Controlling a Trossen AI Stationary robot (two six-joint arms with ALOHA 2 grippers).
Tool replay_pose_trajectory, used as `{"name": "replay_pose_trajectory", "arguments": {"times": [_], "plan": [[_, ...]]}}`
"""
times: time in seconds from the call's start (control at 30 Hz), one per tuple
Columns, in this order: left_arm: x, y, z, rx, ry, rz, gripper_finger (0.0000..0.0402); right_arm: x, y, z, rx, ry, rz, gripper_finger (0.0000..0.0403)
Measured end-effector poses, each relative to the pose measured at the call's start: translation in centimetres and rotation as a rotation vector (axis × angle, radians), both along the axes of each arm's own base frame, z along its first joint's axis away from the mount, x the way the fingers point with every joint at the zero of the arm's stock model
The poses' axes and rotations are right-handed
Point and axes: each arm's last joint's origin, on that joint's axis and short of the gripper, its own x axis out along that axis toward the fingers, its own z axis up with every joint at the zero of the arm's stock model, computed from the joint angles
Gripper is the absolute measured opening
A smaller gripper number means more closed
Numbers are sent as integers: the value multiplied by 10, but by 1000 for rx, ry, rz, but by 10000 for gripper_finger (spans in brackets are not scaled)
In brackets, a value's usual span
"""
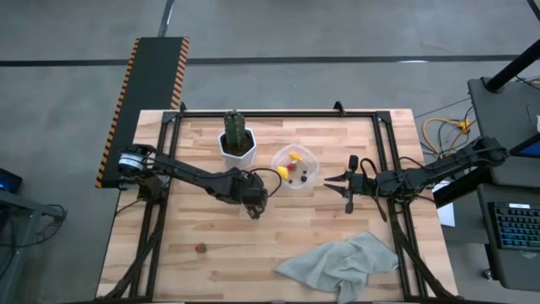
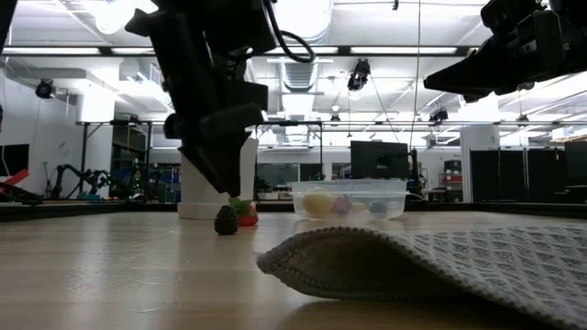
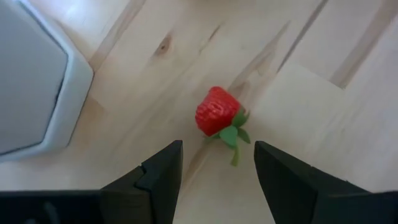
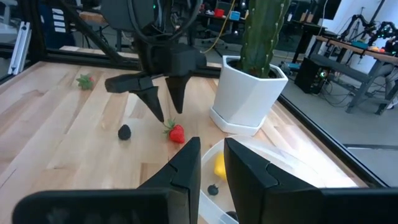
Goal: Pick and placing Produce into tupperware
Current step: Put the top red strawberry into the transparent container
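A red toy strawberry point(image 3: 217, 112) lies on the wood table beside the white pot point(image 3: 31, 93). It also shows in the right wrist view point(image 4: 176, 132), with a small dark berry point(image 4: 125, 132) close by. My left gripper point(image 3: 217, 168) hangs open just above the strawberry, fingers pointing down on either side of it, touching nothing. The clear tupperware point(image 1: 295, 167) stands right of the pot and holds yellow pieces point(image 1: 294, 156), red pieces and dark berries. My right gripper point(image 1: 329, 180) waits level at the tupperware's right side, with a narrow gap between its fingers, empty.
The white hexagonal pot with a green cactus point(image 1: 238, 143) stands at the back. Another strawberry point(image 1: 201, 248) lies near the front left. A crumpled grey cloth point(image 1: 342, 262) lies at the front right. A black metal frame point(image 1: 278, 114) runs around the table.
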Motion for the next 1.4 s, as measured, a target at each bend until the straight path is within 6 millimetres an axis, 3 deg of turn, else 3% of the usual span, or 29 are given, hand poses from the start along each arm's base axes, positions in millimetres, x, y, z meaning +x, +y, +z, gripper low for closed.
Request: {"name": "replay_pose_trajectory", "arguments": {"times": [0.37,1.0,1.4], "plan": [[-5,6,-14,-71,-15,81,184,0,0,0,0,-1,0,63],[-1,10,-15,-118,-60,106,184,0,0,0,-1,-1,-1,63],[7,8,-34,-145,-29,96,184,0,0,0,0,-2,-1,63]]}}
